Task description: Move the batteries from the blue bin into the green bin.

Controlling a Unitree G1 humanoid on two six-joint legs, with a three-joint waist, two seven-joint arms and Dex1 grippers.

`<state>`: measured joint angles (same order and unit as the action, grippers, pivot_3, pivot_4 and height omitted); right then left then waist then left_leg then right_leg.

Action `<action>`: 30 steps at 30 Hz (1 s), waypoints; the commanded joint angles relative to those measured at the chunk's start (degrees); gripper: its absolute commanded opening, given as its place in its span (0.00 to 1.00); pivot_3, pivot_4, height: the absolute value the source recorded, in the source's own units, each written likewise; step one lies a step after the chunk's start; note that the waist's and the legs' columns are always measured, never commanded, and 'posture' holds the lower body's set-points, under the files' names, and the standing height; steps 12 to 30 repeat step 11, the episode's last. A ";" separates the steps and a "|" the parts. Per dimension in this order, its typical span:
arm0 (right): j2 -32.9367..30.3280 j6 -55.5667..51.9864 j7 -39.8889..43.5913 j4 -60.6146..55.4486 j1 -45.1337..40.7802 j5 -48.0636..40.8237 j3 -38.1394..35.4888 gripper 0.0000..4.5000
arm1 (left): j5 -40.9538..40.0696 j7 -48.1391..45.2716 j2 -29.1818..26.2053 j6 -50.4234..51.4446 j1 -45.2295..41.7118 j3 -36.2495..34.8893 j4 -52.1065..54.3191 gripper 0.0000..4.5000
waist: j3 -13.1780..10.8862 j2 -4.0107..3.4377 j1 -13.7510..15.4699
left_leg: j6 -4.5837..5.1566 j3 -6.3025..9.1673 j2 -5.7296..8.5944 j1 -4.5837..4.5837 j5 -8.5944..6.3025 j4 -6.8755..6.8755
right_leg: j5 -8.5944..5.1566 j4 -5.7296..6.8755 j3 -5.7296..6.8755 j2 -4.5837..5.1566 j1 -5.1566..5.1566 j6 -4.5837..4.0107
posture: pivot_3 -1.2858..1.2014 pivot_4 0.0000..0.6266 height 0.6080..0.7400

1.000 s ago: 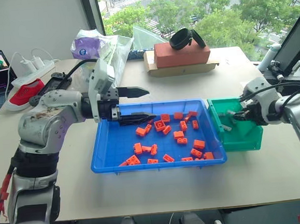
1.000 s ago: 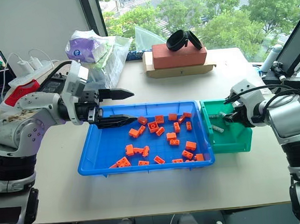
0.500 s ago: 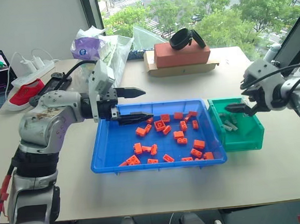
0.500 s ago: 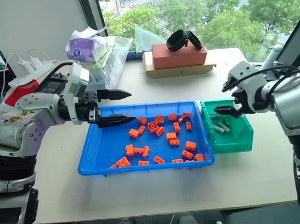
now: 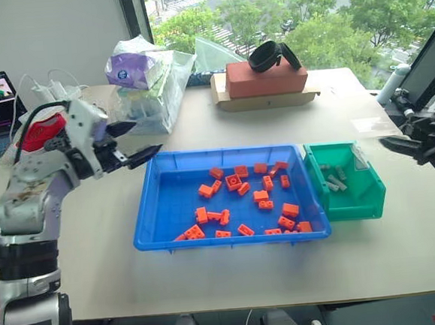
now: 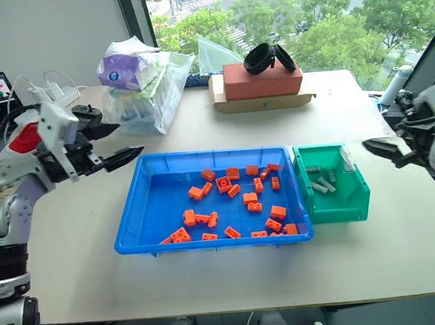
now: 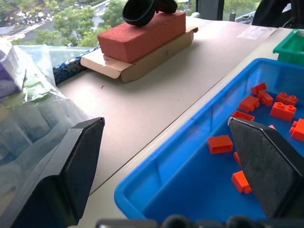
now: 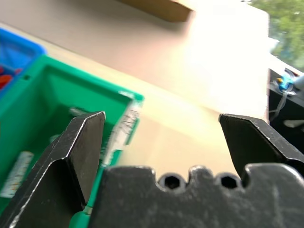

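Checking blue bin (image 5: 161, 212): just orange bricks (image 5: 233, 182) visible, batteries (image 5: 334, 178) lie in green bin (image 5: 371, 195). Left gripper (image 5: 137, 142) spread, empty, beside blue bin's corner; right gripper (image 6: 378, 148) spread, empty, beside green bin. Judgement: scan under bricks for hidden batteries before any reach.

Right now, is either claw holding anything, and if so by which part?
Nothing is held. The left claw and the right claw are both open and empty, beside the blue bin and green bin.

Head pair overlooks the table (image 5: 234, 281); wrist cameras sit close.
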<state>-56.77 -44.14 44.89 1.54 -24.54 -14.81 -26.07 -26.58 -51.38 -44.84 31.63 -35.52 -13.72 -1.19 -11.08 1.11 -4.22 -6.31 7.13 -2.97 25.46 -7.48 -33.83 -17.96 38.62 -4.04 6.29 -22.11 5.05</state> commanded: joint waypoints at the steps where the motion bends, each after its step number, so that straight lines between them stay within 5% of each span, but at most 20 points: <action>1: 2.98 6.18 1.45 -1.01 4.48 -2.68 -3.49 1.00 | -1.66 0.93 -0.72 -0.78 2.27 -4.80 -0.25 1.00 | 0.01 -0.01 -0.03 | -0.01 0.00 0.00 0.00 0.01 -0.01 | 0.00 0.01 -0.01 0.00 0.00 0.00 | 0.52 0.24 1.00; 11: 6.07 12.85 -1.73 4.77 7.52 -2.49 -2.20 1.00 | 0.75 2.29 1.79 -6.85 9.01 -5.38 -3.90 1.00 | 0.01 -0.05 0.09 | -0.04 -0.02 0.01 -0.07 0.02 -0.02 | 0.00 0.03 -0.02 0.00 0.06 0.00 | 0.52 0.24 1.00; 30: 6.07 12.85 -1.73 4.77 7.52 -2.49 -2.20 1.00 | 0.75 2.29 1.79 -6.85 9.01 -5.38 -3.90 1.00 | 0.01 -0.05 0.09 | -0.04 -0.02 0.01 -0.07 0.02 -0.02 | 0.00 0.03 -0.02 0.00 0.06 0.00 | 0.52 0.24 1.00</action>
